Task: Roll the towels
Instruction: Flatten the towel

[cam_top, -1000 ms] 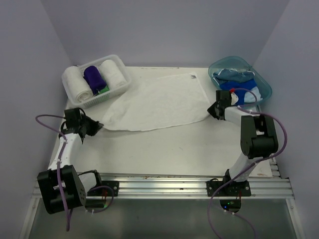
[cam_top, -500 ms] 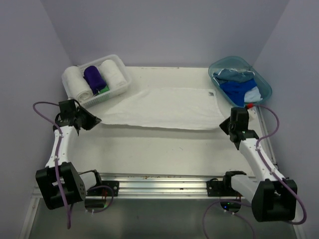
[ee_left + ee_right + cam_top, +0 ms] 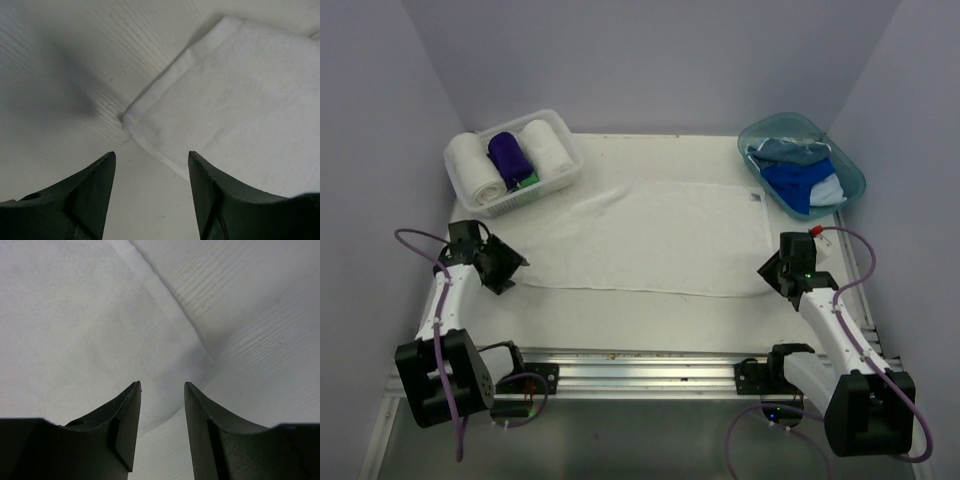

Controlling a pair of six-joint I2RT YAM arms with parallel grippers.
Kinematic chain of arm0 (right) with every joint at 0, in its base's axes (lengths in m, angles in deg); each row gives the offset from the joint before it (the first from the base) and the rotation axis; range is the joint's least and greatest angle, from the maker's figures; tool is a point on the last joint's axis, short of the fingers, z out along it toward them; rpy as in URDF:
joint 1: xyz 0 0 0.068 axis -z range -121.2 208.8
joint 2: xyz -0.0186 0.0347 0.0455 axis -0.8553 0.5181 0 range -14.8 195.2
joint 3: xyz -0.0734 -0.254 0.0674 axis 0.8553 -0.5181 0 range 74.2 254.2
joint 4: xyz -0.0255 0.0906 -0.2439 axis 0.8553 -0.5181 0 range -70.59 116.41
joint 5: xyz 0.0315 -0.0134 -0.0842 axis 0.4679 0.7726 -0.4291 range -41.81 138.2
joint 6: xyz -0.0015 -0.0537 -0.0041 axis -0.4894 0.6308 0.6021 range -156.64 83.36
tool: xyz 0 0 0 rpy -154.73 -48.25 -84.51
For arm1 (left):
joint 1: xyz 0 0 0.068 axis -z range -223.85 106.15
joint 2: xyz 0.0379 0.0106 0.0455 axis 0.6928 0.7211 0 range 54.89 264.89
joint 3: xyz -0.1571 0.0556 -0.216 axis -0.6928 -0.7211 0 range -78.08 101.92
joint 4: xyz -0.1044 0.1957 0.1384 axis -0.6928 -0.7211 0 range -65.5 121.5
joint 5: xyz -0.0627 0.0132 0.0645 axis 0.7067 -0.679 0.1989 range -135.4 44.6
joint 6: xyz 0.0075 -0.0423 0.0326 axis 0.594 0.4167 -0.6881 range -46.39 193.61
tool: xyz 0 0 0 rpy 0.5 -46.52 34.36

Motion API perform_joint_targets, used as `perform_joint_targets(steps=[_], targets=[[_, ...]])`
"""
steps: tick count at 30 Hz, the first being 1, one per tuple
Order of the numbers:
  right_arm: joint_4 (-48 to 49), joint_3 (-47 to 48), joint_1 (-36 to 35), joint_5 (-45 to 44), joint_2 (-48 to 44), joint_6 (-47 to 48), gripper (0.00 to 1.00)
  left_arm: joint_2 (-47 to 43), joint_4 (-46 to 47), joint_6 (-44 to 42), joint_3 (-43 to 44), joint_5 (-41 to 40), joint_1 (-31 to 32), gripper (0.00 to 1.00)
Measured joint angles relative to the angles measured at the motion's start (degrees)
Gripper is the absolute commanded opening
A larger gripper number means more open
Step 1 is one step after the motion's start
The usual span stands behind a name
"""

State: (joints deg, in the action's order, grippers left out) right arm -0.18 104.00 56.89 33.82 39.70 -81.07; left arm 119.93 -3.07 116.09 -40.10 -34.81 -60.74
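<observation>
Three white towels (image 3: 650, 235), one purple towel (image 3: 509, 155), one basket (image 3: 571, 160), one tub (image 3: 858, 177).

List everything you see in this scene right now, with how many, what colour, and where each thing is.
Flat terry towel: one, white, spread across the table's middle.
Rolled white towels: two, white, in the basket.
Rolled purple towel: one, deep purple, between the white rolls.
Green towel: one, green, mostly hidden at the basket's near side.
Plastic lattice basket: one, white, far left corner.
Loose blue towels: at least two, royal blue and pale blue, heaped in the tub.
Translucent plastic tub: one, teal, far right corner.
Table: one, white.
Metal rail: one, silver, near edge.
Left end effector, right end effector: two, dark fingers, both open, at the flat towel's near corners.
</observation>
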Motion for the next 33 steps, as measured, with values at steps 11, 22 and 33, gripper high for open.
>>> perform_joint_targets(steps=[11,22,33], targets=[[0.57,0.85,0.0,1.62,2.58,1.57,0.46,4.48,2.67,1.44,-4.02,-1.77,-0.28,0.71],[0.83,1.11,0.0,2.82,4.48,1.55,0.47,11.54,9.51,2.97,-3.43,0.0,1.36,0.42],[-0.52,1.14,0.0,3.32,5.4,2.08,0.68,15.74,12.22,4.02,-1.33,0.37,4.61,0.0]])
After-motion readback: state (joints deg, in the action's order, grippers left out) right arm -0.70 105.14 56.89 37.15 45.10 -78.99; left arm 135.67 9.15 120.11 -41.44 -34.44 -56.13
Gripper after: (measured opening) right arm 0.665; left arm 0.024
